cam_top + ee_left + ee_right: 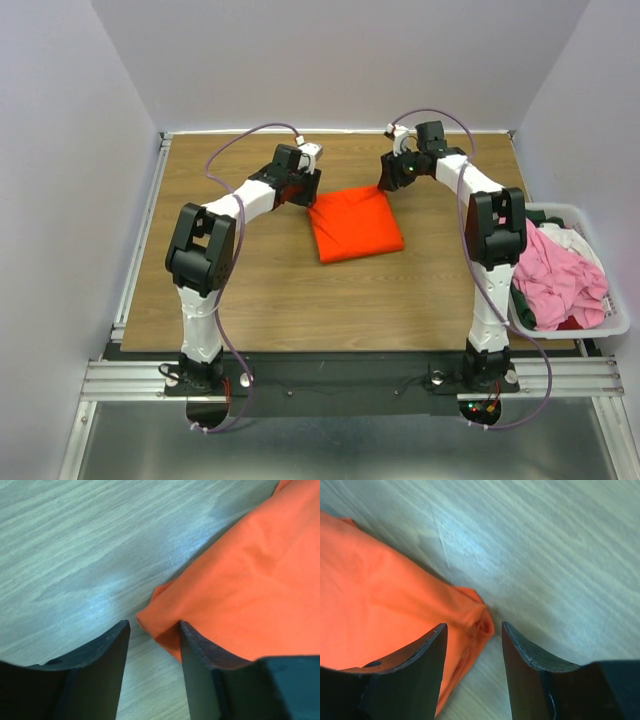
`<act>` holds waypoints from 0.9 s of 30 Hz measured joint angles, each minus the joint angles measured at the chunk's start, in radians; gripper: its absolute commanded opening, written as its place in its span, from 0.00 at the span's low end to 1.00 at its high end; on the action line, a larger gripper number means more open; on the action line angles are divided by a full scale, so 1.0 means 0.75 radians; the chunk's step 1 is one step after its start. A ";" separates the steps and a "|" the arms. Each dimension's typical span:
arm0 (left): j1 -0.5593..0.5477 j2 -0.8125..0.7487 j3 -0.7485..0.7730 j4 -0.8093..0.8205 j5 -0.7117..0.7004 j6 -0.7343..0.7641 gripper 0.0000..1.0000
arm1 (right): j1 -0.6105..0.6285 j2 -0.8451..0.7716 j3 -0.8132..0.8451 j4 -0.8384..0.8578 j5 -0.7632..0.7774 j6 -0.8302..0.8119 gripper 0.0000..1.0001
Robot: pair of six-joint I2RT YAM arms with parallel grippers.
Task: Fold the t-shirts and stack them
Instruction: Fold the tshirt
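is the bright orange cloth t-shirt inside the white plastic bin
No, the orange t-shirt lies folded on the wooden table, apart from the bin.

Folded t-shirt (355, 222) lying flat at the middle of the table (300, 300), between the two arms. Left gripper (303, 190) at the shirt's far left corner, right gripper (390, 180) at its far right corner. In each wrist view that corner lies between the parted jaws. Bin (622, 322) at the table's right edge, near side, with heaped t-shirts (560, 280) inside.
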State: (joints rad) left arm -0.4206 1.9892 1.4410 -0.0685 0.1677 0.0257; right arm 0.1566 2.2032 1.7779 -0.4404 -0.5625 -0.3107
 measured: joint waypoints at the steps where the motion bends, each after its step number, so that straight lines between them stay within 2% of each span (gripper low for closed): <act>1: 0.003 0.010 0.011 -0.003 0.000 0.002 0.45 | 0.000 0.014 0.021 0.001 -0.014 -0.001 0.52; 3: 0.004 0.033 0.033 -0.008 0.003 0.006 0.38 | 0.000 0.036 0.055 0.003 -0.041 0.000 0.50; 10: 0.005 0.072 0.045 -0.033 0.028 0.016 0.26 | 0.000 0.069 0.083 0.004 -0.117 0.006 0.43; 13: 0.005 0.074 0.048 -0.039 0.038 0.024 0.22 | 0.000 0.075 0.083 0.005 -0.148 0.008 0.35; 17: 0.005 0.075 0.062 -0.049 0.046 0.029 0.12 | 0.000 0.083 0.083 0.004 -0.176 0.019 0.17; 18: 0.005 0.075 0.065 -0.050 0.048 0.031 0.10 | 0.000 0.085 0.083 0.004 -0.181 0.024 0.08; 20: 0.005 0.075 0.071 -0.056 0.051 0.034 0.06 | 0.000 0.085 0.083 0.004 -0.185 0.031 0.01; 22: 0.005 0.075 0.072 -0.060 0.051 0.037 0.02 | 0.000 0.085 0.083 0.005 -0.184 0.031 0.01; 27: 0.005 0.071 0.072 -0.067 0.049 0.050 0.00 | 0.000 0.067 0.071 0.002 -0.153 0.035 0.01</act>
State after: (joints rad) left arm -0.4171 2.0426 1.4948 -0.1188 0.2043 0.0631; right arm 0.1566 2.2532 1.8309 -0.4389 -0.6773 -0.2848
